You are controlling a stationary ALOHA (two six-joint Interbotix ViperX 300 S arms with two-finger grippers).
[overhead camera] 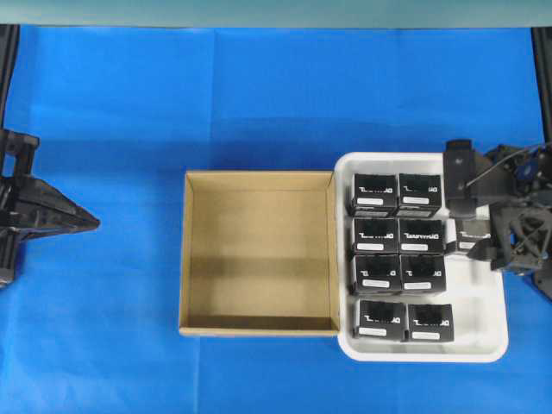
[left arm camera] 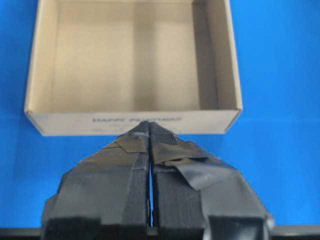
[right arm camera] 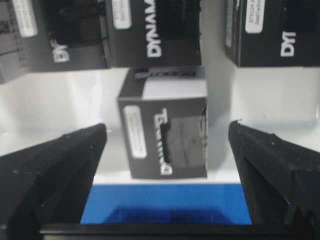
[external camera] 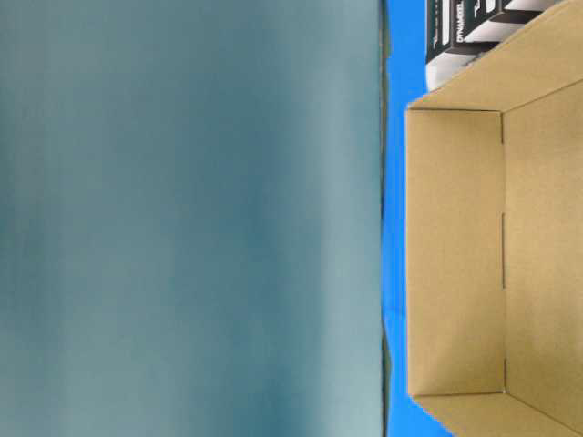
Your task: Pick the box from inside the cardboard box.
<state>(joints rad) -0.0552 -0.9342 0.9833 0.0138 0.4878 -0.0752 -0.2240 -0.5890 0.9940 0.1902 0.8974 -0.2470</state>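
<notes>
Between the right hand's (right arm camera: 165,150) widely spread fingers, gripping nothing, the box (right arm camera: 165,137) is standing free at the near edge of the white tray (overhead camera: 483,319), just beyond the fingertips, with eight matching cartons (overhead camera: 398,233) sitting farther ahead. Well off to that hand's side, the cardboard box (overhead camera: 185,259) is lying empty on the blue tabletop (overhead camera: 259,95). Facing its near wall, the left hand (left arm camera: 150,137) is resting with fingers pressed together, holding nothing. Risk, as I judge it: the box is sitting so close to the tray's lip that a finger brushing it could be tipping it over the rim or knocking it against its neighbours.
</notes>
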